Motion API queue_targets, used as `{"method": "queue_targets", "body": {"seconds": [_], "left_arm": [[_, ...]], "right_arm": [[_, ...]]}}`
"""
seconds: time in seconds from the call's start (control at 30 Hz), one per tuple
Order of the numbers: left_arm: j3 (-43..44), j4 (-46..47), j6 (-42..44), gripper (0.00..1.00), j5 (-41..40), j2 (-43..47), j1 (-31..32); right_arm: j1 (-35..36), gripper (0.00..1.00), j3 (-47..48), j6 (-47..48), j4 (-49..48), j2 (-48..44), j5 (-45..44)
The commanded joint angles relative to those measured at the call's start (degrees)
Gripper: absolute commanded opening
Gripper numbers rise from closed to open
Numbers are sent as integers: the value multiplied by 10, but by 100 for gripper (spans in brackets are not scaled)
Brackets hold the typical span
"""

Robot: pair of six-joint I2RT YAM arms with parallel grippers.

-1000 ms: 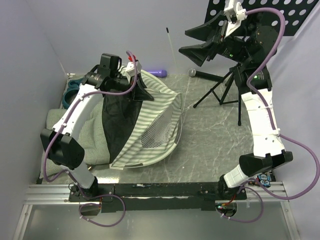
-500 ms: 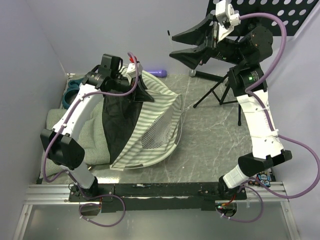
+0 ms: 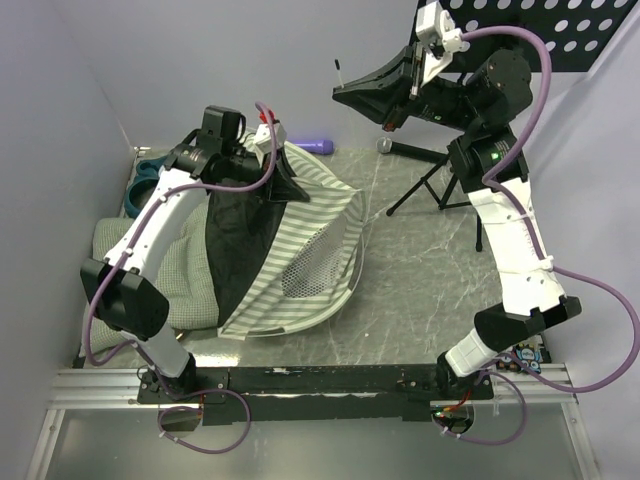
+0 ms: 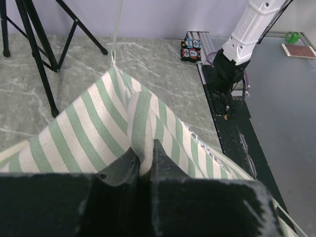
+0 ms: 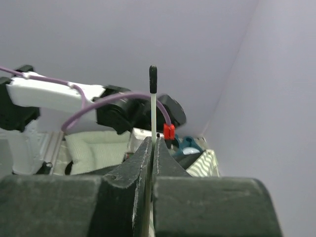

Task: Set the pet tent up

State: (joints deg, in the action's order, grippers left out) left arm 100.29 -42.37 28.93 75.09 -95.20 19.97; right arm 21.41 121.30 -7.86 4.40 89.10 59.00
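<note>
The pet tent (image 3: 300, 250) lies half raised on the table's left side, green-and-white stripes outside, black lining and white mesh showing. My left gripper (image 3: 290, 188) is shut on a fold of its striped fabric (image 4: 89, 133) at the upper edge; in the left wrist view the jaws (image 4: 144, 153) pinch that fold. A thin white pole (image 3: 338, 70) with a black tip stands up from the tent's far corner. My right gripper (image 3: 345, 95) is raised high at the back and shut on this pole (image 5: 153, 108), whose tip sticks out past the closed jaws (image 5: 153, 143).
A flat green-checked cushion (image 3: 175, 270) lies under the tent at the left. A black tripod (image 3: 430, 180) stands at the back right beneath a perforated black board (image 3: 560, 30). A purple object (image 3: 315, 145) and a teal object (image 3: 145, 180) sit along the back edge.
My right gripper has swung left toward the pole and closed from wide open onto it. The left arm and the tent have not moved.
</note>
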Motion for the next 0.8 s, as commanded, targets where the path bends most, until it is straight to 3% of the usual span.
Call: {"method": "queue_targets", "body": {"seconds": [0.0,0.13,0.17,0.57,0.77], "left_arm": [[-12,180,-147,1,44,62,-11],[-128,687,-531,1,25,113,-37],[-134,750,-589,1,20,113,-44],[-65,1019,-903,1,25,44,-67],[-57,966,-889,1,8,40,-82]], "right_arm": [[12,0,80,102,165,27,-55],[24,0,90,187,320,33,-121],[28,0,73,213,340,27,-143],[44,0,-62,297,438,-13,-252],[45,0,-87,349,473,-36,-245]]}}
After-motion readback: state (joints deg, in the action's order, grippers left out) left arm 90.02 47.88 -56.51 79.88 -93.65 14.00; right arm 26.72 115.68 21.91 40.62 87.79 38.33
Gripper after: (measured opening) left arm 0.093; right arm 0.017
